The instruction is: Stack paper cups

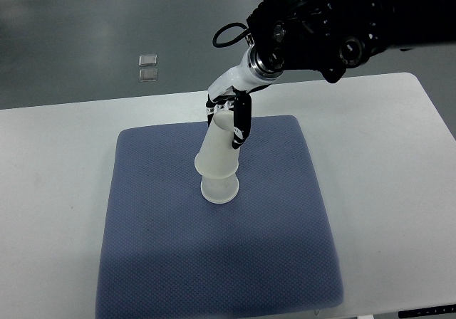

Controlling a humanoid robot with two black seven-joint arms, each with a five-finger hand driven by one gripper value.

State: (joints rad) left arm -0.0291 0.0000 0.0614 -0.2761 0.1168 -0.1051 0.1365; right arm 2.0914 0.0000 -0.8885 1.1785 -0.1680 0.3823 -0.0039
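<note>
An upside-down white paper cup (pixel 219 150) is held in my right hand (pixel 229 122), whose arm comes in from the upper right. The fingers wrap around the cup's narrow upper end. Its wide rim sits over a second upside-down white cup (pixel 219 190), which stands on the blue mat (pixel 157 248) near the middle. Only the lower band of that second cup shows below the held one. The left arm does not appear.
The blue mat lies on a white table (pixel 50 176) whose far edge runs across the top of the view. Two small clear squares (pixel 148 67) lie on the grey floor beyond the table. A black cable loops near the arm's wrist (pixel 228 35).
</note>
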